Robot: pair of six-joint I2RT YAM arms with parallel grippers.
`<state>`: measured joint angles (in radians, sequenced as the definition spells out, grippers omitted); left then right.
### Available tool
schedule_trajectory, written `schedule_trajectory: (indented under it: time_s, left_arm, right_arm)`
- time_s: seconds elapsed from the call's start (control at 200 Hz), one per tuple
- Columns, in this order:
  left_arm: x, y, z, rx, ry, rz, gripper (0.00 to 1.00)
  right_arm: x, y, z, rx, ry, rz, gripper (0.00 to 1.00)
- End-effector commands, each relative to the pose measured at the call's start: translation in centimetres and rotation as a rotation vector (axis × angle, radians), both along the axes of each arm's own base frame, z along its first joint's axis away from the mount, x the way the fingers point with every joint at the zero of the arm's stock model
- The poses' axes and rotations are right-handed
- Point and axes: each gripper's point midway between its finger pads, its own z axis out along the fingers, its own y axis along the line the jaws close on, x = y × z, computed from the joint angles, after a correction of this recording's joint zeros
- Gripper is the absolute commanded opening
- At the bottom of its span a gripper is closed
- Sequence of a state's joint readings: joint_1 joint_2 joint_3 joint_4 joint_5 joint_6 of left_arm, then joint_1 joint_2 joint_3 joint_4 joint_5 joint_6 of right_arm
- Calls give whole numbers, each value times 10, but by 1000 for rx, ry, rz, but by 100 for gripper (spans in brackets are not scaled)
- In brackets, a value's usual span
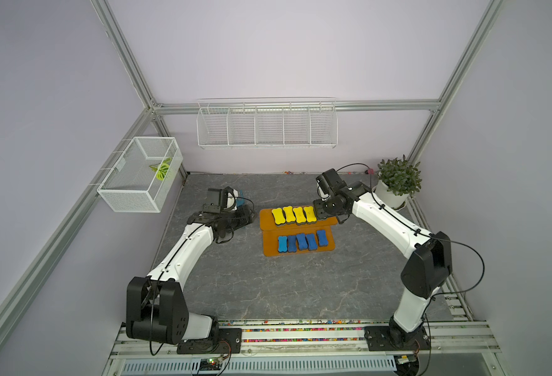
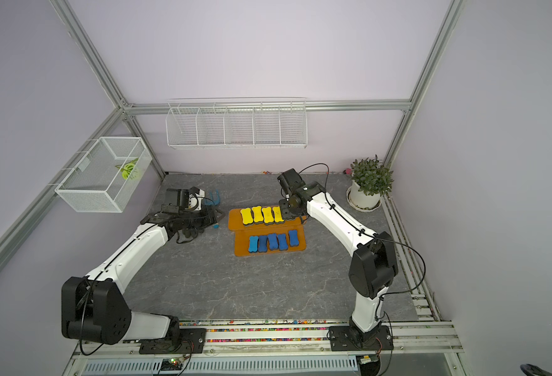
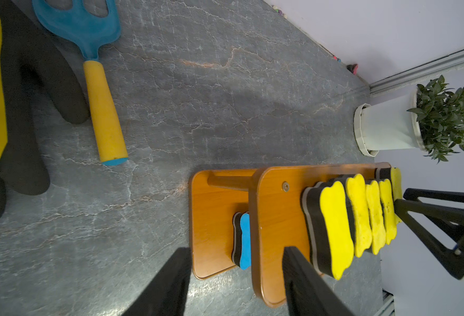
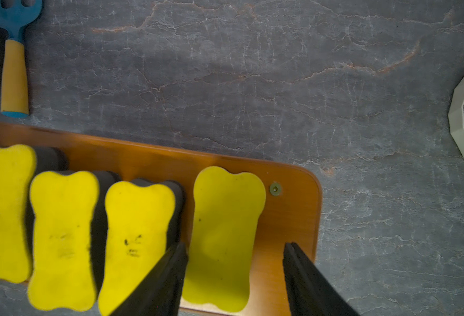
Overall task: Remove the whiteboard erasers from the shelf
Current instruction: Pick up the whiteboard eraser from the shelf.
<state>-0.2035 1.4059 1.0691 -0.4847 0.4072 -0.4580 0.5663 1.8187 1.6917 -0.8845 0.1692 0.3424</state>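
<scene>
Jaws of the right gripper (image 4: 235, 245) (apart, empty) straddle the yellow eraser (image 4: 225, 213) at the corner of the shelf (image 4: 293, 219); best lowered squarely before closing.

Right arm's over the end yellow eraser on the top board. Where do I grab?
Pinch the end yellow eraser across its narrow waist, coming straight down. It lies flat on the shelf, with a gap to its neighbour and bare board beyond; the open right gripper straddles it.
</scene>
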Motion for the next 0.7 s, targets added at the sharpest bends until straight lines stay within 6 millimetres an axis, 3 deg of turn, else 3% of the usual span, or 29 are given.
schedule_trajectory:
  time_s: [0.0,0.55,0.695]
  left_arm:
    - [4,0,11,14,-37,-4,59]
    - [4,3,14,27,-48,2,59]
    - [4,4,15,33,-51,6,59]
  right_arm:
    - [-3,-4,-4,-53,16,9,61]
    - [4,3,-18,-58,37,21,61]
    - [6,3,-18,-60,35,17,55]
